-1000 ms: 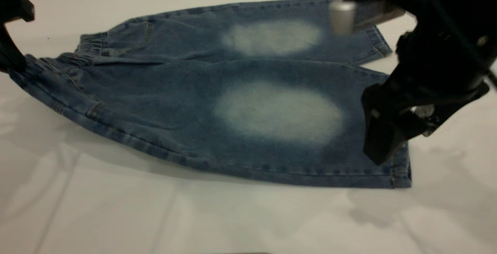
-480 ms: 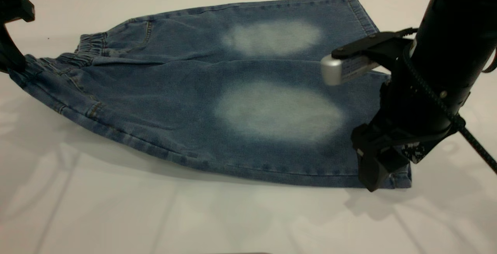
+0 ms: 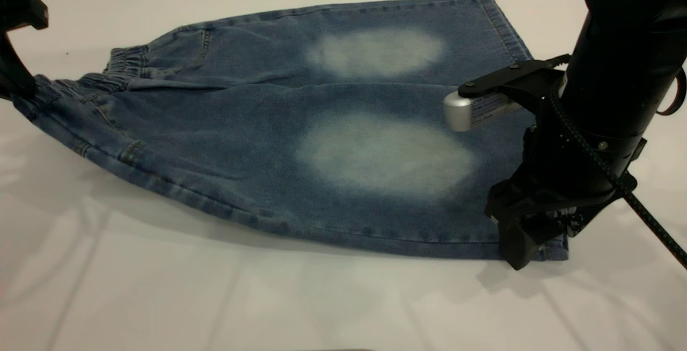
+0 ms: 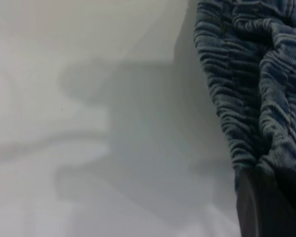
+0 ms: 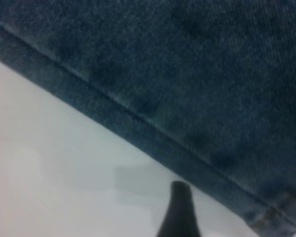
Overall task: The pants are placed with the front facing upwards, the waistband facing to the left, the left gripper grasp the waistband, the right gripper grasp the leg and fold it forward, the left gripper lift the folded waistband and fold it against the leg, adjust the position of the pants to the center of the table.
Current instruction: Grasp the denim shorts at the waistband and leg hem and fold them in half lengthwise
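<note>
Right gripper [image 3: 528, 249] down at my soft blue denim pants' leg [image 3: 386, 179] hem corner, fingers' state unclear; pinch the thick hem.

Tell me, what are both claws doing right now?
Left gripper at the waistband. Right gripper low over the near leg hem corner. Pants unfolded, waistband corner held up. Nothing in the way.
</note>
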Robot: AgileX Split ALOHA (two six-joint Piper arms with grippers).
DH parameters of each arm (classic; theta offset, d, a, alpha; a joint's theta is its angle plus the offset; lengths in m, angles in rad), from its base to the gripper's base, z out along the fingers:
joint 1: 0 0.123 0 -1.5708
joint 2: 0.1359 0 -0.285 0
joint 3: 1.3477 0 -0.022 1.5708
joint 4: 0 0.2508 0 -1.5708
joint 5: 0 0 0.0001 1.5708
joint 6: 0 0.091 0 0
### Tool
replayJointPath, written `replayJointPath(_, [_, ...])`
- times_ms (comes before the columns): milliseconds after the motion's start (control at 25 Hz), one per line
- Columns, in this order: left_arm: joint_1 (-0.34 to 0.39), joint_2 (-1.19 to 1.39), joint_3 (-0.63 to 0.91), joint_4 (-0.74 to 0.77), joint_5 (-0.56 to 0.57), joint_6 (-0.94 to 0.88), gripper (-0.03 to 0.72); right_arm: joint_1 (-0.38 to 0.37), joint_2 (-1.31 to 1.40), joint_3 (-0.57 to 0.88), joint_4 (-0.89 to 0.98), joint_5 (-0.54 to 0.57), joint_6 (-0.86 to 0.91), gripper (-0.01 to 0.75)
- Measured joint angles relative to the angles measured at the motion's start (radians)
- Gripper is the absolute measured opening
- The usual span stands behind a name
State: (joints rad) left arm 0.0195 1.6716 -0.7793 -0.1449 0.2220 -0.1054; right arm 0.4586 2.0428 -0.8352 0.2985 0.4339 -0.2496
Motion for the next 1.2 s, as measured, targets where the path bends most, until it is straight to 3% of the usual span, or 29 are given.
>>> replayJointPath(120, [0.0,0.0,-0.019,0.0,0.016,0.0,0.04,-0.001,0.005,0.0,-0.015,-0.009,0.004,0.381])
replayJointPath(360, [0.0,0.0,-0.06,0.0,0.064,0.0,0.04,-0.001,0.029,-0.009,-0.022,-0.024,0.011,0.087])
replayJointPath(440, [0.0,0.0,-0.068,0.0,0.078,0.0,0.04,-0.001,0.033,-0.012,-0.022,-0.026,0.015,0.044])
replayJointPath(880, [0.0,-0.004,-0.078,0.0,0.096,0.0,0.04,-0.001,-0.022,-0.003,-0.019,-0.029,0.02,0.033])
replayJointPath(1200, [0.0,-0.004,-0.149,-0.02,0.193,0.0,0.04,-0.014,-0.312,-0.01,-0.018,0.009,0.02,0.032])
